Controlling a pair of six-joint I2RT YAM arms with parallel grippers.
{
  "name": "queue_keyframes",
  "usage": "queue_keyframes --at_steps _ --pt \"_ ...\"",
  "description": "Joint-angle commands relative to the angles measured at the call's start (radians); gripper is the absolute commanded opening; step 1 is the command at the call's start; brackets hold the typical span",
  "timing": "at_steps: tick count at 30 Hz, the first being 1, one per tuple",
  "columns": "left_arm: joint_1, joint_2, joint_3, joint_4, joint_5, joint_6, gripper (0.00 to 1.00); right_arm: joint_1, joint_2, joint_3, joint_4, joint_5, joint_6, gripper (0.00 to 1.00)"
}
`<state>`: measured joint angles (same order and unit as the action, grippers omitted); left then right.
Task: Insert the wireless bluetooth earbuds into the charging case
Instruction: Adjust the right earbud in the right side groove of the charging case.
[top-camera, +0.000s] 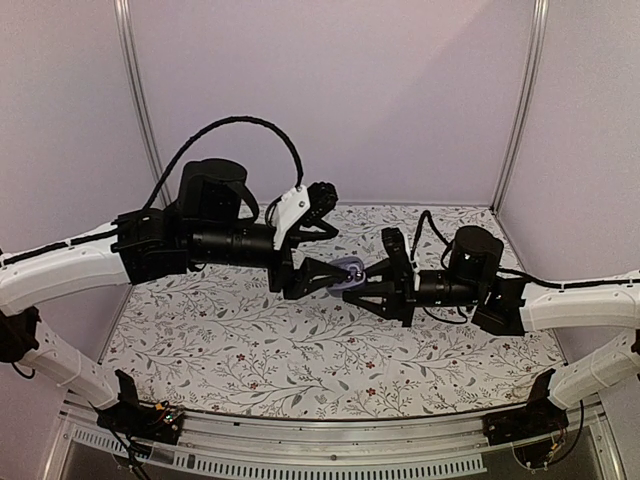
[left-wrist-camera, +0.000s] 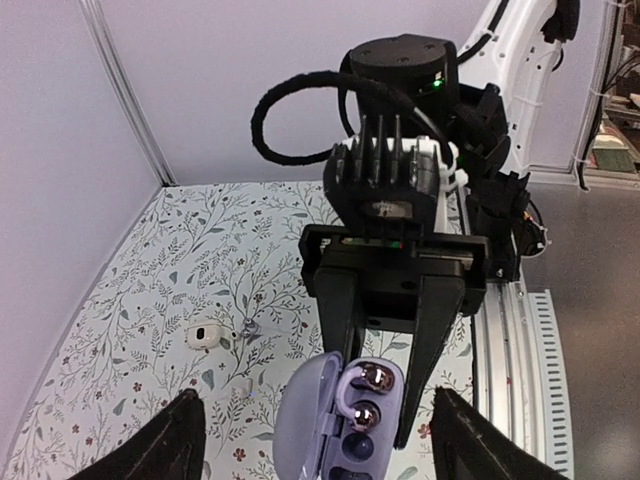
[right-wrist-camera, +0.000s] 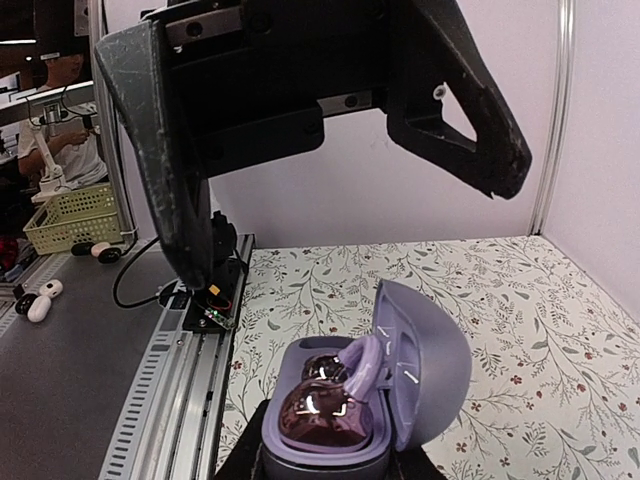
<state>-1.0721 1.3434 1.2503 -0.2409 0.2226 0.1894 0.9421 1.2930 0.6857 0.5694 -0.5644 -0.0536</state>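
One bud in case, L gripper (right-wrist-camera: 345, 215) open over it.
R gripper (left-wrist-camera: 370, 395) is clamped on the purple case (right-wrist-camera: 340, 450), held above the table (top-camera: 250, 350) w/ lid (right-wrist-camera: 430, 365) open. Only one earbud sits in the wells, tho its ear hook stands up, so prob. not fully seated. L gripper is spread wide, gripping nothing. To do this well: R holds the case level, L backs straight off w/o clipping lid or hook, then presses the bud lightly.

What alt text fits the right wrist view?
An open lilac plastic charging case, one glossy mauve earbud inside, is gripped by the right gripper. The black left gripper hangs open above it, over a floral tablecloth.
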Motion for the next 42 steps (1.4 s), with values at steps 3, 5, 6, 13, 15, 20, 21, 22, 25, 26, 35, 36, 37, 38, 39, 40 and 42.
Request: queue_keyframes --at_steps 3,5,6,13,15,20,21,22,25,26,35,36,37,38,39,40,42 --pt "0.012 0.04 0.05 -0.027 0.048 -0.01 0.78 0.0 0.019 0.047 -0.031 -0.048 -0.024 0.0" --pt "0.012 0.05 0.055 -0.032 0.051 -0.01 0.79 0.001 0.019 0.05 -0.038 -0.052 -0.028 0.0" --pt "0.013 0.054 0.057 -0.032 0.051 -0.011 0.79 0.0 0.021 0.052 -0.039 -0.052 -0.03 0.0" --pt "0.016 0.069 0.061 -0.03 0.031 -0.02 0.79 0.001 0.019 0.058 -0.047 -0.067 -0.035 0.0" --pt "0.017 0.074 0.061 -0.031 0.023 -0.021 0.79 0.0 0.019 0.06 -0.051 -0.071 -0.04 0.0" --pt "0.019 0.086 0.059 -0.025 0.012 -0.029 0.79 0.001 0.022 0.066 -0.062 -0.076 -0.048 0.0" --pt "0.02 0.087 0.058 -0.024 0.012 -0.03 0.79 0.002 0.021 0.066 -0.063 -0.077 -0.048 0.0" --pt "0.019 0.091 0.058 -0.024 0.007 -0.03 0.79 0.001 0.02 0.066 -0.064 -0.077 -0.05 0.0" --pt "0.021 0.099 0.061 -0.03 -0.009 -0.033 0.79 0.002 0.017 0.069 -0.068 -0.079 -0.052 0.0" --pt "0.021 0.101 0.06 -0.031 -0.015 -0.034 0.79 0.002 0.017 0.069 -0.07 -0.081 -0.052 0.0" --pt "0.021 0.115 0.065 -0.048 -0.012 -0.034 0.78 0.002 0.014 0.07 -0.068 -0.08 -0.051 0.0" --pt "0.02 0.111 0.068 -0.049 0.0 -0.031 0.78 0.002 0.013 0.067 -0.065 -0.074 -0.047 0.0" --pt "0.02 0.106 0.069 -0.047 0.019 -0.029 0.78 0.002 0.011 0.065 -0.06 -0.068 -0.043 0.0" --pt "0.02 0.094 0.068 -0.042 0.041 -0.027 0.78 0.0 0.011 0.063 -0.057 -0.061 -0.038 0.0" --pt "0.019 0.079 0.064 -0.032 0.057 -0.026 0.79 -0.001 0.009 0.06 -0.052 -0.057 -0.032 0.0" --pt "0.019 0.062 0.059 -0.021 0.069 -0.024 0.79 -0.002 0.01 0.058 -0.048 -0.059 -0.028 0.0" --pt "0.021 0.027 0.045 -0.003 0.082 -0.023 0.8 -0.008 0.01 0.053 -0.041 -0.065 -0.02 0.0"
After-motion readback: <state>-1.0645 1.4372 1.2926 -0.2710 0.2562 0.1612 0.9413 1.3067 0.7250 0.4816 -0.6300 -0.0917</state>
